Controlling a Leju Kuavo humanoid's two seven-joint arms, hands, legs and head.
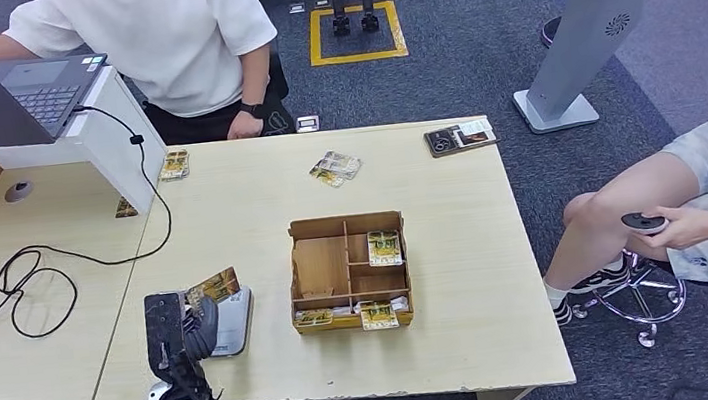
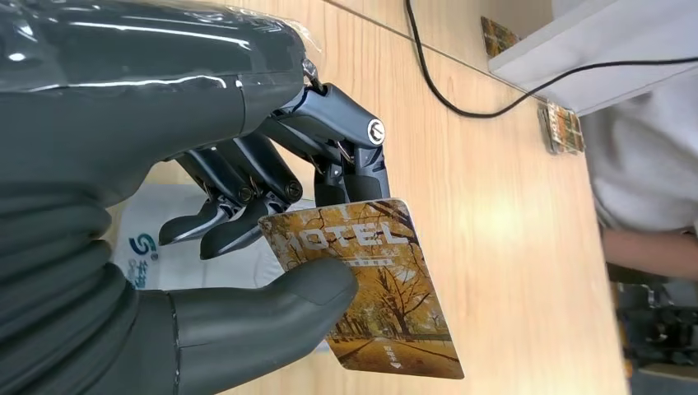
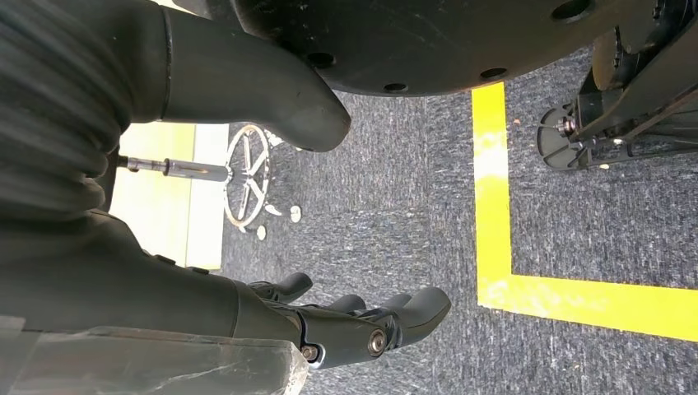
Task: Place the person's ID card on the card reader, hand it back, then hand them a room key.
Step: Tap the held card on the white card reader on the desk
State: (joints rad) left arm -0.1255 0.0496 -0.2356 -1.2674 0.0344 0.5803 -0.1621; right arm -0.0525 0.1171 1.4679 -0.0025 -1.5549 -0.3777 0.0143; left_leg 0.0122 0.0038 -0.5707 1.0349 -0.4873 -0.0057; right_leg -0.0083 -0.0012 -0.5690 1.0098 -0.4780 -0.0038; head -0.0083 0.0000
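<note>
Left hand (image 2: 247,247) pinching ID card (image 2: 370,288) above card reader (image 1: 228,322); right hand (image 3: 329,321) empty, fingers apart. Risk: shallow edge pinch, card may slip.

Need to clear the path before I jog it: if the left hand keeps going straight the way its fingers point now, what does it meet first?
Probably the person seated across the table: the left hand holds the card just over the card reader, fingers pointing nearly level toward that side. Depth is unclear.
</note>
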